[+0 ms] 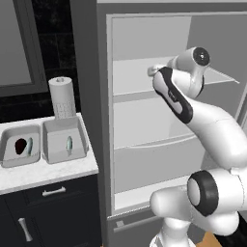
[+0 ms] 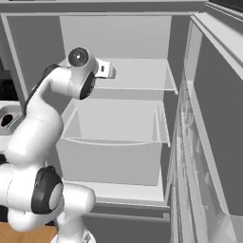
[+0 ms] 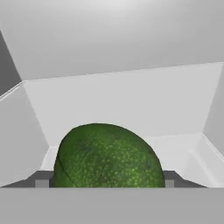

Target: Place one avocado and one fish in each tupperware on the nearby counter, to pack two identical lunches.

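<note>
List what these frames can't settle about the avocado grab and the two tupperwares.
- Hand view: finger tips show on either side of the avocado; contact unclear, its lower part cut off by the edge.
- Left base view: the arm hides the hand.
- Left tupperware: dark item too small to identify.
- Right base view: the arm blocks the counter.

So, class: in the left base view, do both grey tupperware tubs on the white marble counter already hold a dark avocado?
No: the left tub holds a dark avocado and a pale fish, but the right tub holds only a fish.
</note>
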You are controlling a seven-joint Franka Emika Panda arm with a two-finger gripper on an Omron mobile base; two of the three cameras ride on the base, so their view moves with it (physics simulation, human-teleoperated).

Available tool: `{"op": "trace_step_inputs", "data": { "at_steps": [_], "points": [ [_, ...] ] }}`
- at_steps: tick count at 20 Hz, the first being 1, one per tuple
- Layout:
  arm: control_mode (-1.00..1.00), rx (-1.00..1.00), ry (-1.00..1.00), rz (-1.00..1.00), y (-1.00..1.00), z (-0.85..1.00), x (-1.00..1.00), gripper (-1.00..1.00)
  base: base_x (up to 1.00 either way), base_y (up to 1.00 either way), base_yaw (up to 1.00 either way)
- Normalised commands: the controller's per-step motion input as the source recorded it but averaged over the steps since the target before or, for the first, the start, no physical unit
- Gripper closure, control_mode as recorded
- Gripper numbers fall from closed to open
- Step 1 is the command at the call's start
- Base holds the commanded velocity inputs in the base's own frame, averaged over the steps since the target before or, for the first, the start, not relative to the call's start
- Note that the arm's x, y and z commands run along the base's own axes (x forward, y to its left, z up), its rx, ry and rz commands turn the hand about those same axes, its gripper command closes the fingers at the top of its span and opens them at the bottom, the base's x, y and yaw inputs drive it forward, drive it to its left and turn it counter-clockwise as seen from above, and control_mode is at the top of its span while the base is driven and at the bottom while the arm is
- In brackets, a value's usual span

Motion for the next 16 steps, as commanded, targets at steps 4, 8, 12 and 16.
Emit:
{"op": "trace_step_inputs", "data": {
  "at_steps": [4,8,12,16],
  "points": [
    [-1.0,0.0,0.01,0.0,-0.16,0.84,-1.0,1.0,0.0,0.0,0.0],
    [-1.0,0.0,0.14,0.0,-0.09,0.94,-1.0,1.0,0.0,0.0,0.0],
    [-1.0,-0.06,0.04,0.0,0.0,-0.17,-1.0,1.0,0.0,0.0,0.0],
    [-1.0,-0.04,0.0,0.01,-0.04,-0.78,-1.0,1.0,0.0,0.0,0.0]
  ]
}}
